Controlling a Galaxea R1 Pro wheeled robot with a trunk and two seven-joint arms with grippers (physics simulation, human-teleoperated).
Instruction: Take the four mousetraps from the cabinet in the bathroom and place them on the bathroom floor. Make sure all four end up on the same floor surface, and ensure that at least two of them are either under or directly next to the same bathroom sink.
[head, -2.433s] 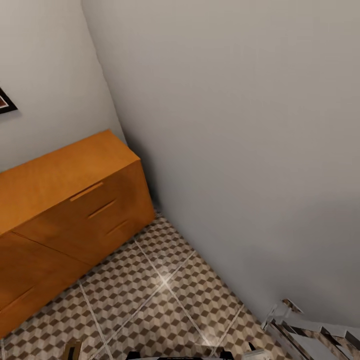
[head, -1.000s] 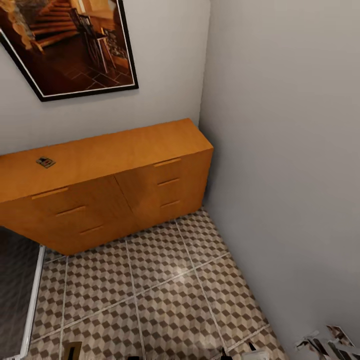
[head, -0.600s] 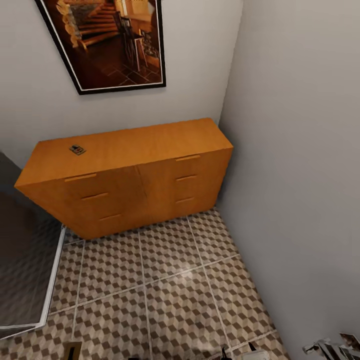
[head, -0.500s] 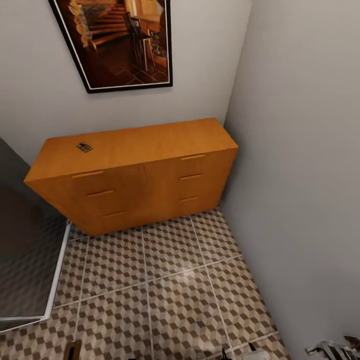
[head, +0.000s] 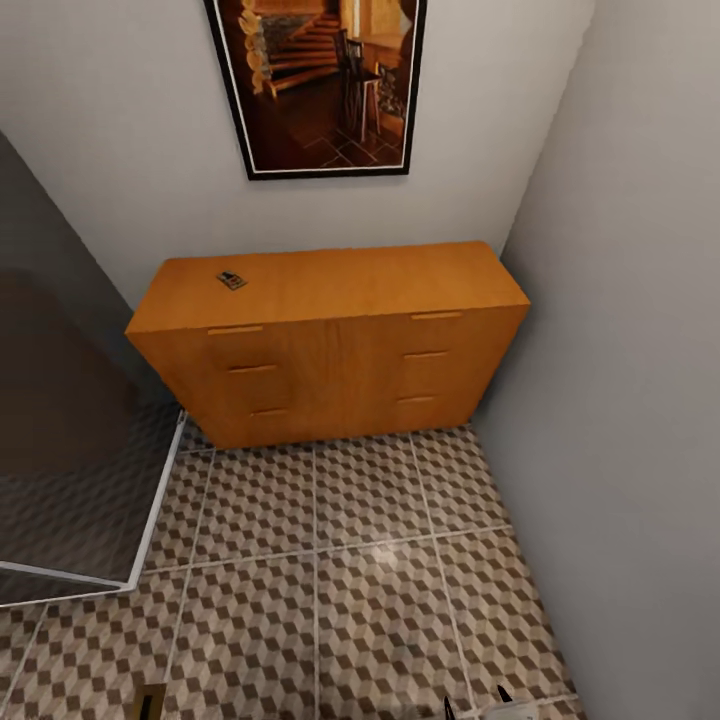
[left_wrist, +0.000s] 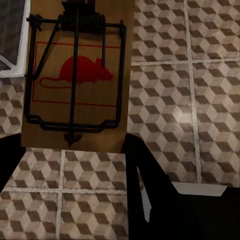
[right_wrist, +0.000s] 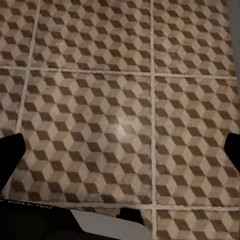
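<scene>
Orange-brown cabinet (head: 330, 340), plain wood grain, against pale grey walls (head: 620, 300). Bathroom floor (head: 380, 600): brown, beige and white cube-pattern tiles, pale grout. Up close, a tan wooden mousetrap (left_wrist: 75, 80) with a red mouse print, red outline and black wire. Above, a black-framed picture (head: 325, 85) in warm browns.

Left wrist cam: a mousetrap (left_wrist: 77, 80), wooden slab with a red mouse print and black wire spring bar, sits clamped between the left gripper's (left_wrist: 67, 150) dark fingers (left_wrist: 145, 185), hanging over the cube-pattern bathroom floor (left_wrist: 185, 95) with pale grout lines.
</scene>
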